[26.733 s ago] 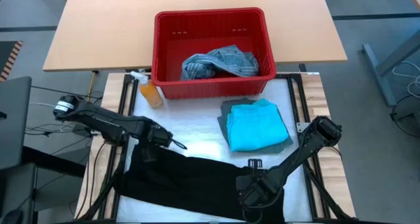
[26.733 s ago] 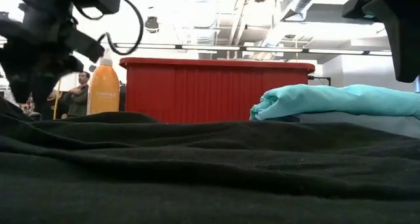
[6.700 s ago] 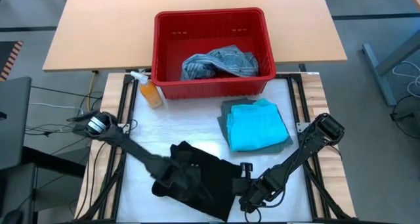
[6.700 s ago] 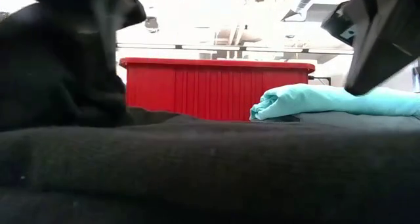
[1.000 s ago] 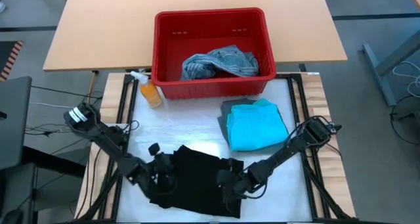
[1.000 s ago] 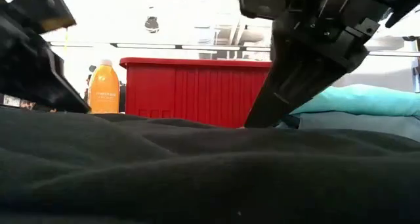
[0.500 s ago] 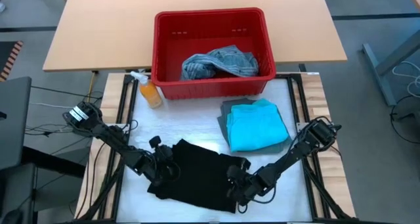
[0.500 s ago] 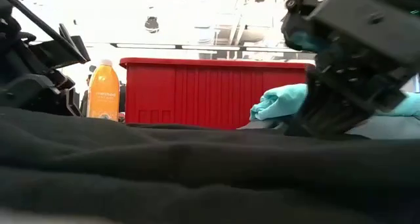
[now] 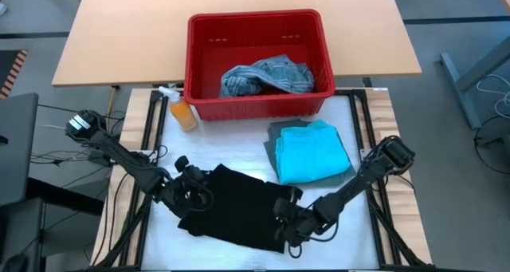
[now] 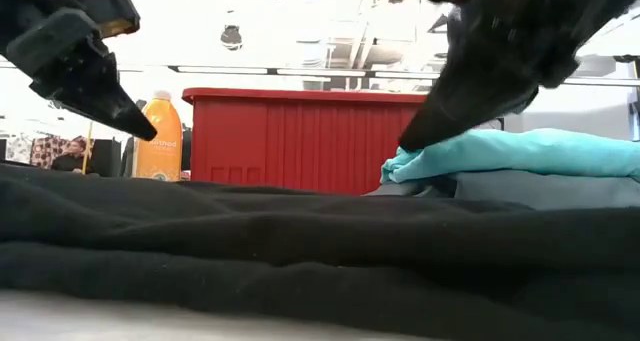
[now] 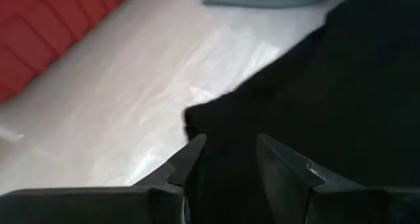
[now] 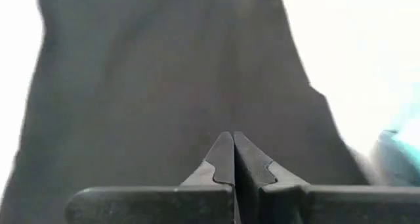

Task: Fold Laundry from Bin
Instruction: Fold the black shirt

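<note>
High view first, left to right: the left hand (image 9: pixel 185 194) sits at the left edge of the black garment (image 9: pixel 235 204), which lies folded into a rough, rumpled block on the near part of the white-covered counter (image 9: pixel 223 148). In the left wrist view its two fingers (image 11: pixel 190 159) stand a little apart above the black cloth, with nothing held between them. Behind it, near the counter's far left corner, stands an orange spray bottle (image 9: pixel 181 110); its label carries pale lettering in the low view, too small to read. Next comes the red bin (image 9: pixel 256 61), slotted walls and thick rim, on the far side of the counter, with a mottled blue-grey garment (image 9: pixel 267 74) crumpled inside. At the black garment's right edge rests the right hand (image 9: pixel 288 218); the right wrist view shows its fingertips (image 12: pixel 226 159) pressed together in a closed point above the dark cloth, with nothing visibly caught between them. Farther right, a bright turquoise garment (image 9: pixel 311 152) lies neatly folded on top of a muted grey-green one (image 9: pixel 277 136), just beside the black garment and well clear of both hands.
</note>
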Robot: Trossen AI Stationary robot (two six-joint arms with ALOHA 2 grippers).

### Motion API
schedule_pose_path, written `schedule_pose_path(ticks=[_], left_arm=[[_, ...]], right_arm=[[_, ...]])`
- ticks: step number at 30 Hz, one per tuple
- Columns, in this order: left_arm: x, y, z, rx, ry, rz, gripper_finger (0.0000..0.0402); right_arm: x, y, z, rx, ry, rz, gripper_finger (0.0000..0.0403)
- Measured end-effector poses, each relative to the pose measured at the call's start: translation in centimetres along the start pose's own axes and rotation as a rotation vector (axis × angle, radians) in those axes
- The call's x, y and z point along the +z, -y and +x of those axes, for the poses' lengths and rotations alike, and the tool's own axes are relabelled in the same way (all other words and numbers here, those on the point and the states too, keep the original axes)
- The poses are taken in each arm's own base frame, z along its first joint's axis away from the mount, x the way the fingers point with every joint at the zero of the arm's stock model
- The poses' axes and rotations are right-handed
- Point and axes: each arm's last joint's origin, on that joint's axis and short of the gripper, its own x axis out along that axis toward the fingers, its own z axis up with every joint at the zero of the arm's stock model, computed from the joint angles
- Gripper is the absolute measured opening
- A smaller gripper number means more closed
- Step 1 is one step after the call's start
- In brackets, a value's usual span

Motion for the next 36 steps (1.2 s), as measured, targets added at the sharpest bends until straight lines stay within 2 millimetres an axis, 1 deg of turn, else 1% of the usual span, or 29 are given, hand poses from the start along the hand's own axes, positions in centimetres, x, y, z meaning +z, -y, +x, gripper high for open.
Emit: schedule_pose_path(ticks=[3,5,7,10,14,17,23,28,32,36], left_arm=[[-0.3,0.2,0.2,-0.009,-0.021,0.002,0.0121],[-0.7,0.6,0.7,-0.014,-0.044,-0.003,0.0121],[-1.3,1.3,1.4,-0.027,-0.065,-0.006,0.0121],[-2.3,2.3,2.6,-0.04,-0.09,0.0,0.0121],[-4.3,2.9,4.1,0.0,-0.147,0.024,0.0121],[-5.1,3.1,4.8,0.037,-0.147,0.002,0.0121],[-5.4,3.1,4.5,0.038,-0.145,0.002,0.0121],[-5.4,2.7,4.1,0.047,-0.188,0.009,0.0121],[-5.4,2.7,4.1,0.051,-0.183,0.013,0.0121],[-4.4,2.2,3.3,0.041,-0.147,0.027,0.0121]], right_arm=[[-0.5,0.9,0.6,-0.104,-0.006,0.011,0.0021],[-1.1,1.6,1.2,-0.142,-0.023,0.038,0.0021],[-1.6,2.2,1.5,-0.165,-0.03,0.061,0.0021],[-1.8,2.7,1.7,-0.212,0.024,0.091,0.0021],[-2.5,3.0,1.7,-0.213,0.012,0.097,0.0021],[-3.6,3.5,1.7,-0.216,-0.024,0.118,0.0021],[-6.0,4.4,1.4,-0.235,-0.06,0.165,0.0021],[-6.9,4.4,0.5,-0.257,-0.094,0.181,0.0021],[-7.1,4.2,0.2,-0.253,-0.096,0.179,0.0021],[-6.2,3.6,-0.2,-0.251,-0.128,0.135,0.0021]])
